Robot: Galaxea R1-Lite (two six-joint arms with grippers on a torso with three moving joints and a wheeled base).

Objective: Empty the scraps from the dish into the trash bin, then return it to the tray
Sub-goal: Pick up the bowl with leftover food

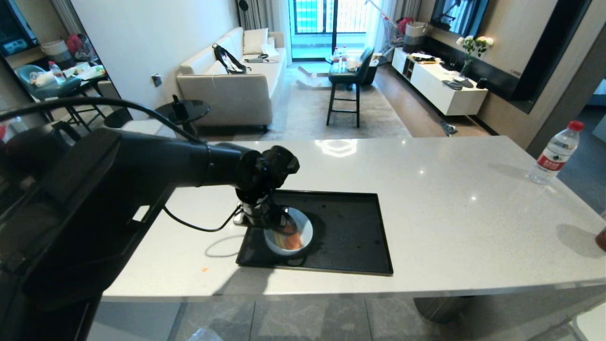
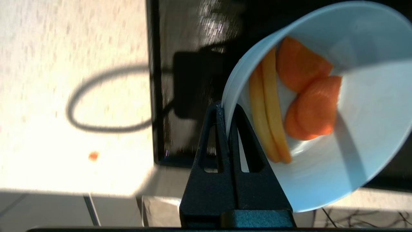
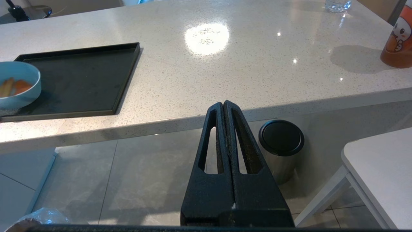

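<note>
The dish (image 1: 303,226), a small white bowl, sits over the front left part of the black tray (image 1: 350,237). My left gripper (image 1: 277,222) comes down on it from the left. Its jaws are shut on the dish's rim, one finger inside and one outside. In the left wrist view the left gripper (image 2: 227,108) pinches the dish (image 2: 370,135), and the scraps (image 2: 305,96), orange carrot slices and yellow strips, lie inside. The right gripper (image 3: 223,103) hangs shut and empty over the floor before the counter. Of the trash bin only a crinkly plastic edge (image 3: 40,216) shows.
A small orange bit (image 1: 204,270) lies on the white counter left of the tray. A water bottle (image 1: 554,154) stands at the counter's far right, and an orange cup (image 3: 397,42) stands near it. A steel cylinder with a black top (image 3: 281,145) stands on the floor under the counter.
</note>
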